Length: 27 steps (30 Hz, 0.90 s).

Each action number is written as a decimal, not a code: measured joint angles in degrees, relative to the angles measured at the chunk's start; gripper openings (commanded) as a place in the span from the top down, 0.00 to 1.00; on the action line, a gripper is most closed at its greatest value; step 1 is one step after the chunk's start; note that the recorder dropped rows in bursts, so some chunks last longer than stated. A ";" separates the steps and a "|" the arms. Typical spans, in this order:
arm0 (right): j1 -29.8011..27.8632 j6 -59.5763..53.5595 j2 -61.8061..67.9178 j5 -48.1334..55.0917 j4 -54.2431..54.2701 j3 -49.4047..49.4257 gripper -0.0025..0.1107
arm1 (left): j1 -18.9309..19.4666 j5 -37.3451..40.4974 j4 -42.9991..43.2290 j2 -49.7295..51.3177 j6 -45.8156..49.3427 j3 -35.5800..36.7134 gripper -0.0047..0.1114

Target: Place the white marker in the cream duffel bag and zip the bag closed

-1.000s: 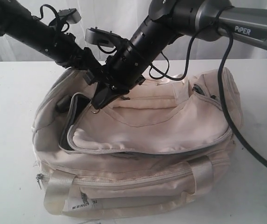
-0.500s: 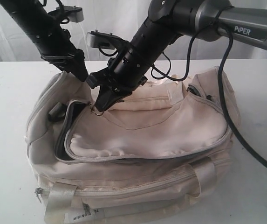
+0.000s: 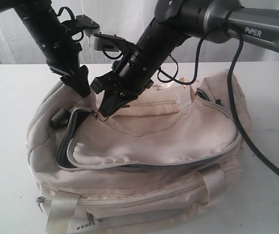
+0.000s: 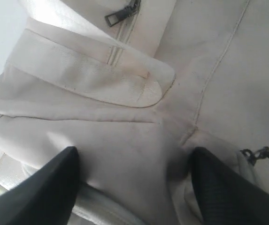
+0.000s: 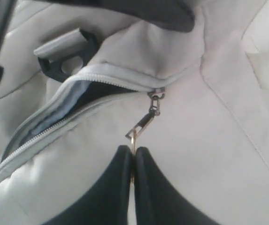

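The cream duffel bag (image 3: 178, 131) lies on the white table with its main zipper partly open at the left end, black lining (image 5: 94, 91) showing in the gap. My right gripper (image 3: 103, 110) (image 5: 133, 151) is shut on the metal zipper pull (image 5: 143, 124), just behind the slider (image 5: 157, 96). My left gripper (image 3: 83, 87) (image 4: 134, 154) points down onto the bag's far left top. Its jaws stand open, with cream fabric bulging between the two fingers (image 4: 54, 187). The white marker is out of view.
A black strap ring (image 5: 66, 58) sits beside the zipper's open end. The right arm's black cable (image 3: 236, 112) drapes over the bag's right end. A cream handle (image 3: 61, 207) and a paper tag (image 3: 85, 225) hang at the front. A pocket zipper (image 4: 122, 13) shows beyond the left fingers.
The left arm has turned to a steeper angle, its gripper ending on the bag's far left top. The bag has barely moved. The right gripper has kept hold of the pull.
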 measured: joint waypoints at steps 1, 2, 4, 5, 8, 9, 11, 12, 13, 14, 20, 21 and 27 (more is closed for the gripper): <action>0.00 0.00 0.00 0.00 0.00 0.00 0.98 | 0.00 0.00 0.10 0.00 0.12 0.00 0.36; 0.00 0.00 0.00 0.00 -0.11 0.00 0.98 | 0.00 -0.10 0.10 0.00 0.12 0.00 0.36; 0.00 0.00 0.00 0.00 -0.11 0.00 0.98 | 0.00 -0.34 0.25 0.13 0.26 0.00 0.37; 0.00 0.00 0.00 0.00 -0.11 0.00 0.98 | 0.00 -0.51 0.48 0.28 0.37 0.00 0.40; 0.00 0.00 0.00 0.00 -0.11 0.00 0.98 | 0.00 -1.08 1.16 1.39 0.35 -0.12 0.57; 0.00 0.00 0.00 -0.11 -0.11 0.00 0.98 | 0.00 -1.08 1.55 1.77 0.35 -0.12 0.63; 0.00 0.00 0.00 -0.41 -0.11 0.00 0.98 | 0.00 -1.08 1.94 2.18 0.49 -0.12 0.79; 0.00 0.00 0.00 -0.88 -0.11 0.00 0.98 | 0.00 -1.08 2.03 2.41 0.49 -0.12 0.89; 0.00 0.00 0.00 -1.31 -0.11 0.00 0.98 | 0.00 -0.97 2.18 2.46 0.49 -0.12 0.95; 0.00 0.00 0.00 -1.58 -0.01 0.00 0.98 | -0.13 -0.85 2.18 2.70 0.49 -0.12 0.96; 0.00 0.00 0.00 -2.06 -0.01 0.00 0.98 | -0.12 -1.68 2.18 3.04 -0.61 -0.12 0.96; 0.00 0.00 0.00 -2.23 -0.01 0.00 0.98 | -0.12 -2.47 2.05 3.04 -1.50 -0.12 0.96; 0.00 -1.65 0.00 -3.85 3.30 0.00 0.98 | -0.23 -6.76 1.69 3.04 -5.37 -0.12 0.96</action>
